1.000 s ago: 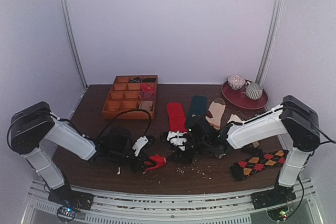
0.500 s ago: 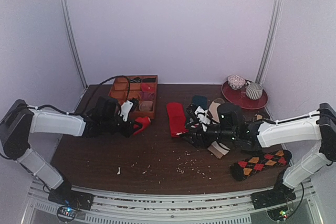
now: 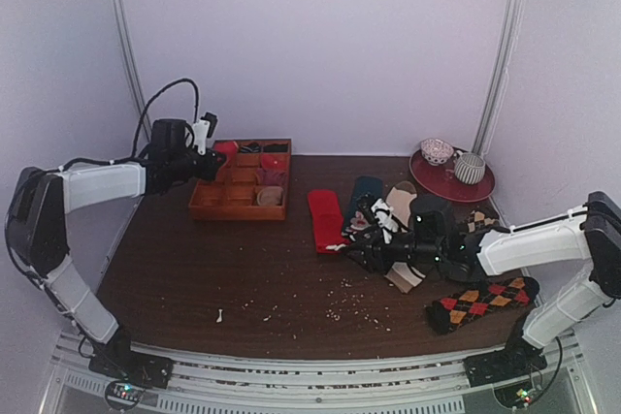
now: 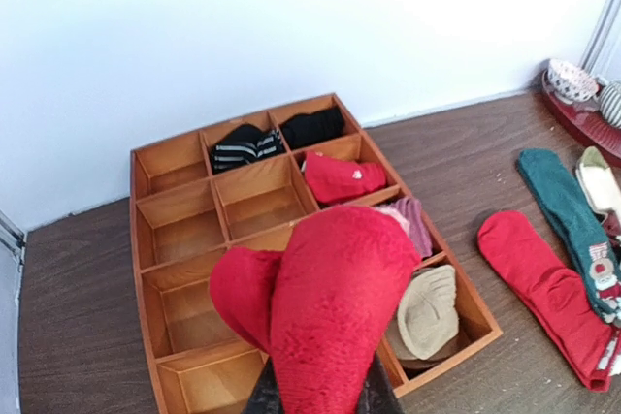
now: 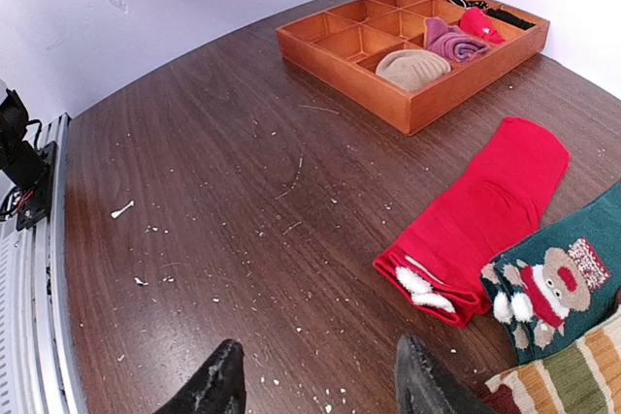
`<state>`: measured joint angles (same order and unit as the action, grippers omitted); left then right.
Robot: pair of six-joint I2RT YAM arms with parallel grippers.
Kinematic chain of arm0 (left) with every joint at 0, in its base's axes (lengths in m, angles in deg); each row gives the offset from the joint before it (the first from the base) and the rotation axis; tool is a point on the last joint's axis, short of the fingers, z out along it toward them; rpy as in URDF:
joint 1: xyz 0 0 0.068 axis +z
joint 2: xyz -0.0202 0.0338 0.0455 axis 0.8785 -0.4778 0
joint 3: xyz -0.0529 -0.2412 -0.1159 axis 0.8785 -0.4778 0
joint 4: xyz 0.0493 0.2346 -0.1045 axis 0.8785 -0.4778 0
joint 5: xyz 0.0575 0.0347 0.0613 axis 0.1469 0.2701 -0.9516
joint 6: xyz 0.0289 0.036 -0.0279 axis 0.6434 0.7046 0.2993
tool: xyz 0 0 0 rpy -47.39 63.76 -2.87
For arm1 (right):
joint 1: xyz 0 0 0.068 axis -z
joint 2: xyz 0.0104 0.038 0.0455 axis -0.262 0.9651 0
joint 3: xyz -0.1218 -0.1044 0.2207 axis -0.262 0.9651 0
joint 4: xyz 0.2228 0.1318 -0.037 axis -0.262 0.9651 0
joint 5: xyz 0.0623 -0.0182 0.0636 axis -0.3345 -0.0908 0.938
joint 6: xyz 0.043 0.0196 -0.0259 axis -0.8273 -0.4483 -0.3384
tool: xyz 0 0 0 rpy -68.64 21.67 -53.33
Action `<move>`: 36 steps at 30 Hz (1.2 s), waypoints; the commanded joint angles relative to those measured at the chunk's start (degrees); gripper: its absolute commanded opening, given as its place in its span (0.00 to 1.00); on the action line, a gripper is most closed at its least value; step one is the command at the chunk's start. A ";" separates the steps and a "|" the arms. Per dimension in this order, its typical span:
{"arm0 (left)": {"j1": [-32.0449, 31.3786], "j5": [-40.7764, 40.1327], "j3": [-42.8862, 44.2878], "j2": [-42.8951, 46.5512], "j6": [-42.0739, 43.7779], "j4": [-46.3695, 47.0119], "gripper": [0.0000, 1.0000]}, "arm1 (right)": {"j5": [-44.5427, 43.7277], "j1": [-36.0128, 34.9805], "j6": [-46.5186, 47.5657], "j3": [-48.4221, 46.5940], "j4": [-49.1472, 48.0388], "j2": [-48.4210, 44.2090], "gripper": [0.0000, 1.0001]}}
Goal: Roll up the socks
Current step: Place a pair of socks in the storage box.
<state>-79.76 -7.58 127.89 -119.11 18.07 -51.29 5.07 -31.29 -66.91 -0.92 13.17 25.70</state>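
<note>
1. The left gripper [image 3: 213, 154] has swung from the tray's near edge to its far-left corner, clamped on a rolled red sock [image 4: 330, 307].
2. The right gripper [image 5: 320, 385] hangs part open and empty, near the flat red sock [image 5: 485, 210] mid-table.
3. The wooden compartment tray [image 4: 146, 269] sits far left.

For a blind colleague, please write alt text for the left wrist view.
The left gripper holds a rolled red sock above a wooden compartment tray. Some compartments contain rolled socks; a flat red sock and a teal sock lie on the table to its right.
</note>
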 commanded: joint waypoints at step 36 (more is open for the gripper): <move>-0.14 3.86 6.54 -19.71 -0.38 -8.49 0.00 | 6.96 3.59 -3.86 2.09 -3.29 4.77 0.50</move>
<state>-79.68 -3.43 136.05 -139.11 17.20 -57.63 10.82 -28.06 -70.28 1.22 10.57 29.65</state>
